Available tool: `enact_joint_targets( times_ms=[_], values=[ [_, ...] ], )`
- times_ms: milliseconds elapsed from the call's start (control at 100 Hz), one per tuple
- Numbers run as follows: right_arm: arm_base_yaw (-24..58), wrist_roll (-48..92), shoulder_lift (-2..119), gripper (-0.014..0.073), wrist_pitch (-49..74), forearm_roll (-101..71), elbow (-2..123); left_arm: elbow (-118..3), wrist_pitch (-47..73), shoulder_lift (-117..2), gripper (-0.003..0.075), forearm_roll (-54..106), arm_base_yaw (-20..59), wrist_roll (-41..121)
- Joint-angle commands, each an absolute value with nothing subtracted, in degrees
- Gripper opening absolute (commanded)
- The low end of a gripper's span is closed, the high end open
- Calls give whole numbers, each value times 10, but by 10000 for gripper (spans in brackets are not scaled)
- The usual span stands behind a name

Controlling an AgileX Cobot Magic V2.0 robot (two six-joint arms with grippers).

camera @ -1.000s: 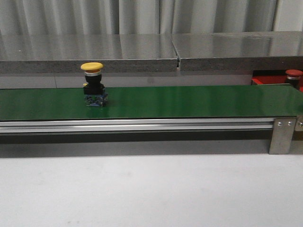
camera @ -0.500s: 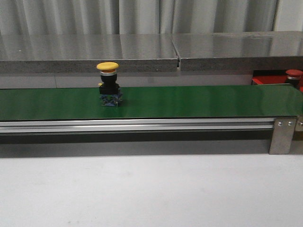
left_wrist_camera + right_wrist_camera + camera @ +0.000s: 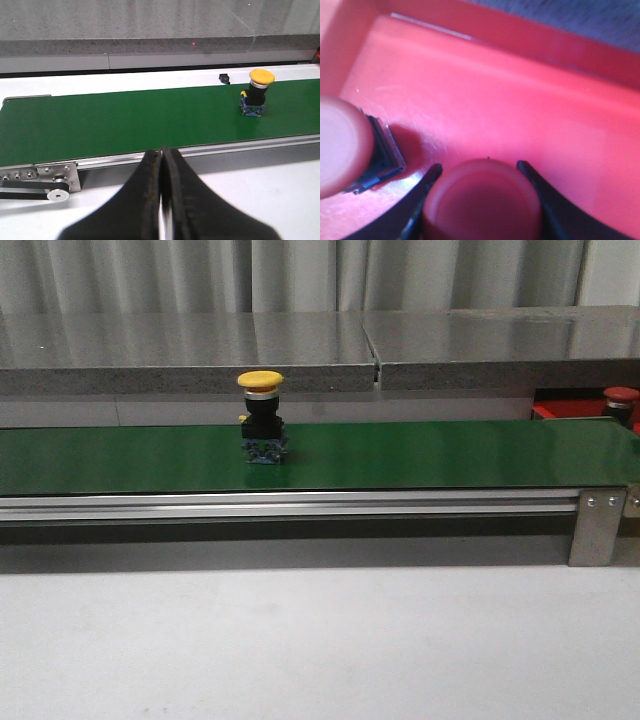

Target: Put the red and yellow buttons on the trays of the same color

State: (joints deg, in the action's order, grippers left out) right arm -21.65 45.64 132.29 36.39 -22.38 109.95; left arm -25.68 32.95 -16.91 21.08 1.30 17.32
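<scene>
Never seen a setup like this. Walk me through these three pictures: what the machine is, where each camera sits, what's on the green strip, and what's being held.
This is a two-armed robot sorting push buttons by colour. The front view looks forward over a green belt, where a yellow button stands upright. A red button peeks in at the far right.

The other two pictures come from cameras on the wrists. The left gripper is closed and empty, facing the belt with the yellow button farther along it.

The right gripper is over the red tray. Its fingers sit on either side of a red button cap, apparently gripping it, with another button beside it.
</scene>
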Motion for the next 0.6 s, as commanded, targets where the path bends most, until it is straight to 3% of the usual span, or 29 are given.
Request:
enact_joint_targets(
  times_ms=[0,200,270,390,460,510,590],
  values=[
    [-221,456,1291,-14,336,-227,1121,-273,290,-174,-19,226,18,173],
    [-221,456,1296,22,335,-225,1121,-273,290,-174,-19,226,18,173],
    [-221,456,1296,131,335,-225,1121,-273,290,-174,-19,226,18,173],
    [-221,456,1296,466,341,-225,1121,-273,290,-174,-19,226,18,173],
    [-221,456,1295,605,343,-225,1121,-273,290,-174,-19,226,18,173],
    [-222,456,1295,639,343,-225,1121,-273,290,-174,-19,226,18,173],
    [-224,456,1292,617,344,-225,1121,-273,290,-174,-19,226,18,173]
  ],
)
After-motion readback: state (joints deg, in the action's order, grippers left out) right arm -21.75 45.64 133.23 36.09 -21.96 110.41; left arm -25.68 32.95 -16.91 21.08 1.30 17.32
